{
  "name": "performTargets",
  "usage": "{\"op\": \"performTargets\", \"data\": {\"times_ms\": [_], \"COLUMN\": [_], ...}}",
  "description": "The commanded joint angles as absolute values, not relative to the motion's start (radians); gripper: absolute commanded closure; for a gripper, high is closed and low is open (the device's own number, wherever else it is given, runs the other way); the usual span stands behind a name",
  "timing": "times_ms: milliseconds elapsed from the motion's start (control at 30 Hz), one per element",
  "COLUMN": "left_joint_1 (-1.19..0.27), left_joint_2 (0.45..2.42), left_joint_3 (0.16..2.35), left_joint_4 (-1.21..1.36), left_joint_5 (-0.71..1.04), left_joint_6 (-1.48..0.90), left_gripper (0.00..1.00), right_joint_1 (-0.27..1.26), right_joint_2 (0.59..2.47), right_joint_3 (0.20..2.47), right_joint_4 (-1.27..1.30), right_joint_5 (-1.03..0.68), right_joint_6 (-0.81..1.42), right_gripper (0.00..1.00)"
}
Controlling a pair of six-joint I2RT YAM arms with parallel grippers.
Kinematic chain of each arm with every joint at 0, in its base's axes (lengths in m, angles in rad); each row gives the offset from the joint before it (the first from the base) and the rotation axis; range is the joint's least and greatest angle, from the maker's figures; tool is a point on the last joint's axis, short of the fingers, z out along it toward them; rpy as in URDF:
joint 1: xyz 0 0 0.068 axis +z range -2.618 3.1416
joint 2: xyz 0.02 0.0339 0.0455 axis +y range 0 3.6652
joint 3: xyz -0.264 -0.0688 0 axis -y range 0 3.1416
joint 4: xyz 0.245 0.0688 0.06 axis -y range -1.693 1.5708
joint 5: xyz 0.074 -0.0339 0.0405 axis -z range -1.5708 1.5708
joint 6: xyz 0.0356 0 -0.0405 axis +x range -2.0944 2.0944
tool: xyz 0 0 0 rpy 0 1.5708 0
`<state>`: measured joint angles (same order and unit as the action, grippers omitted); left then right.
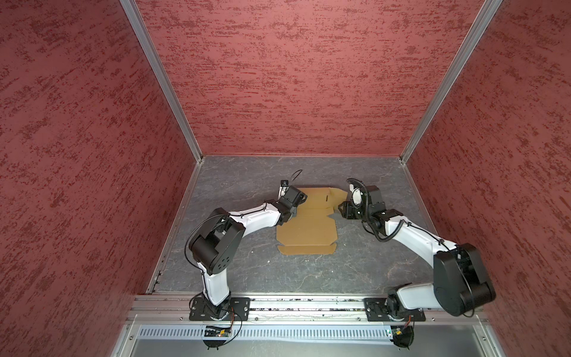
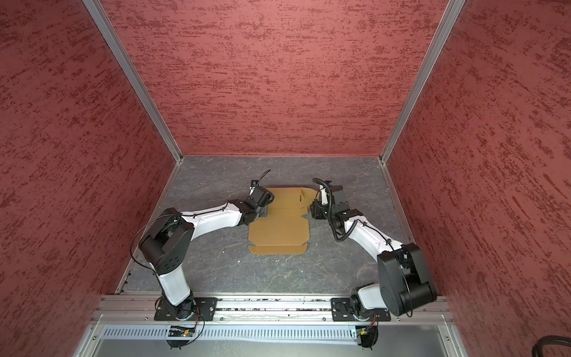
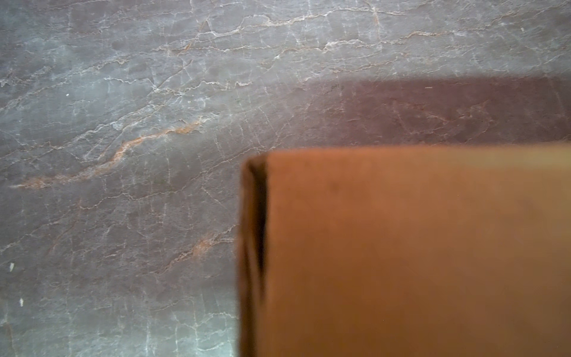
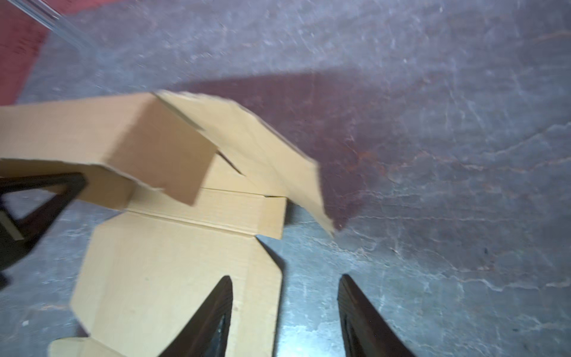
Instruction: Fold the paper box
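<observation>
Right wrist view shows my right jaws open over an edge of the paper box (image 4: 173, 278) on the table (image 4: 432, 216), my left jaws closed on its raised flap.

No text, label, brand, number or sign can be read anywhere; the plain brown corrugated cardboard sheet (image 1: 306, 228) shows an unprinted face, and the small circuit board (image 1: 216, 333) beyond the tabletop's near edge is too small to read
</observation>
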<state>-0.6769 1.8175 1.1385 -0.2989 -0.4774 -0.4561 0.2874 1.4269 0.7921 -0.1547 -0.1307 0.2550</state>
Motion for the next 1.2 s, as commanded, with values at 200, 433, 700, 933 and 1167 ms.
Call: {"op": "performTargets", "data": {"times_ms": [200,433,700,933,1167], "left_joint_1": [-0.666,-0.662,-0.662,-0.658,-0.652], "left_joint_2": [1.815,1.818,1.813,1.819,1.822], "left_joint_3": [1.109,1.118,1.121,1.138,1.146], "left_joint_4": [-0.337,-0.341,-0.345,-0.354,-0.359], "left_joint_5": [-0.466,-0.459,-0.450,-0.430,-0.427], "left_joint_6": [-0.441,-0.439,-0.431,-0.426,-0.419], "left_gripper": [0.95,0.95,0.95,0.95,0.96], "right_joint_1": [0.245,0.226,0.109,0.017,0.016], "right_joint_2": [1.484,1.429,1.300,1.431,1.669], "right_joint_3": [0.843,0.818,0.819,0.870,0.964], "right_joint_4": [-0.100,-0.111,-0.196,-0.153,-0.071], "right_joint_5": [-0.148,-0.166,-0.098,-0.172,-0.287], "right_joint_6": [0.217,0.202,0.219,0.200,0.116], "right_gripper": [0.42,0.42,0.40,0.38,0.38]}}
